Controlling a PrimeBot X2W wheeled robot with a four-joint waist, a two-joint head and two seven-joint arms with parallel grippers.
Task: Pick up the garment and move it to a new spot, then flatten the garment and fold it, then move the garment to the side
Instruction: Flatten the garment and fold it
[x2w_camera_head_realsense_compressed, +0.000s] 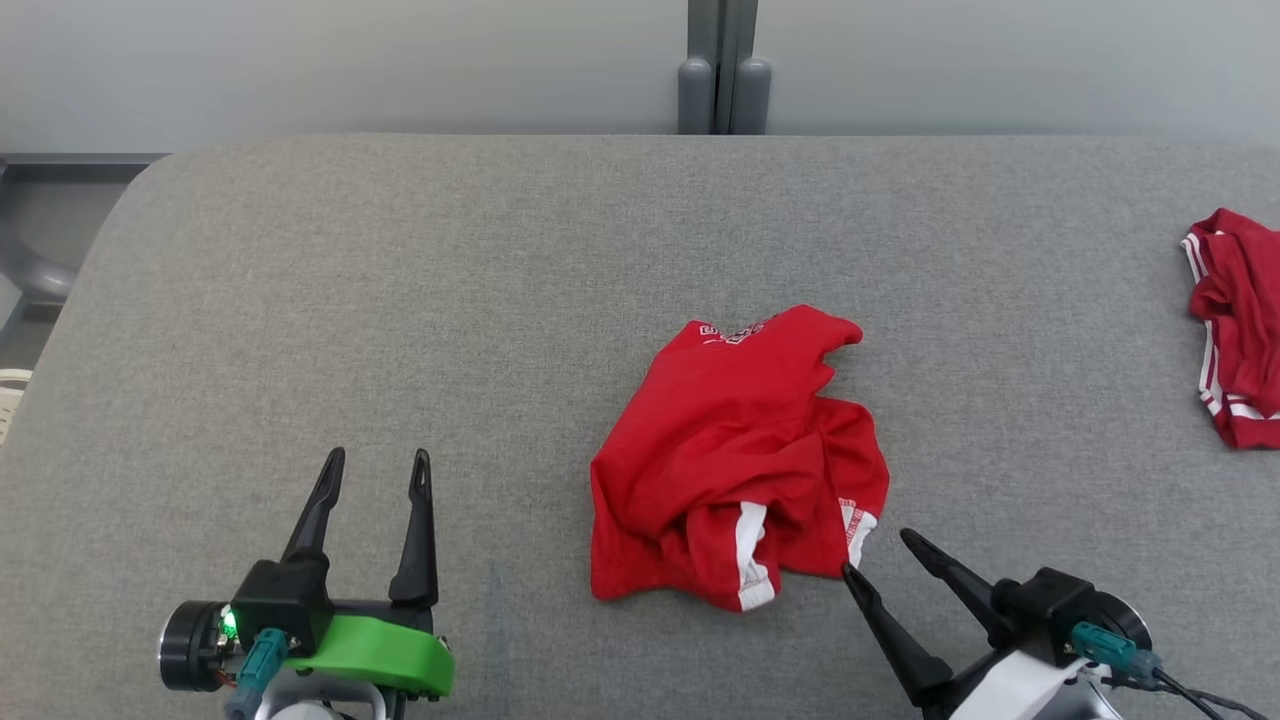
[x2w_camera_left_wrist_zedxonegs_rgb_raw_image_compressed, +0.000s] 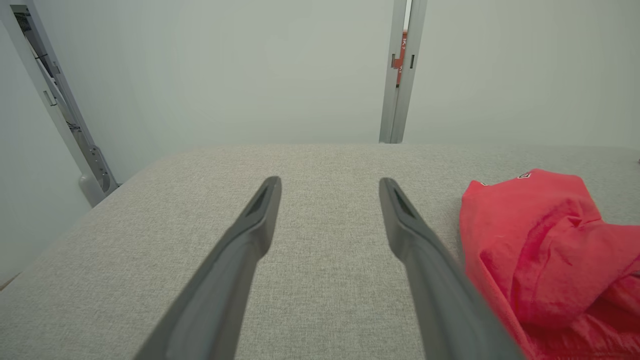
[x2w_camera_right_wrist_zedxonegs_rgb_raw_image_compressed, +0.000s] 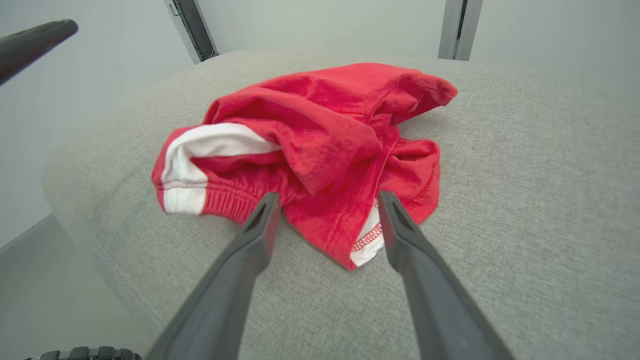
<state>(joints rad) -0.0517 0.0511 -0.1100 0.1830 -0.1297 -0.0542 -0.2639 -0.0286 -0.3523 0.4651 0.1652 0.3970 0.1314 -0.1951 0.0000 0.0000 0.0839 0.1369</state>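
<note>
One red garment (x2w_camera_head_realsense_compressed: 735, 460) crumpled, white trim, on grey surface (x2w_camera_head_realsense_compressed: 400, 300).

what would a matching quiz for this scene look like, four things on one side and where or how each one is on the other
Column one
1. left gripper
2. right gripper
3. middle red garment
4. second red garment

Column two
A. crumpled heap in the middle of the grey surface
B. jaws apart, tips at a garment's near hem
C. cut off by the head view's right edge
D. jaws apart over bare fabric, off to one side of the heap

Pairs: 1-D, 2-B, 3-A, 4-C
</note>
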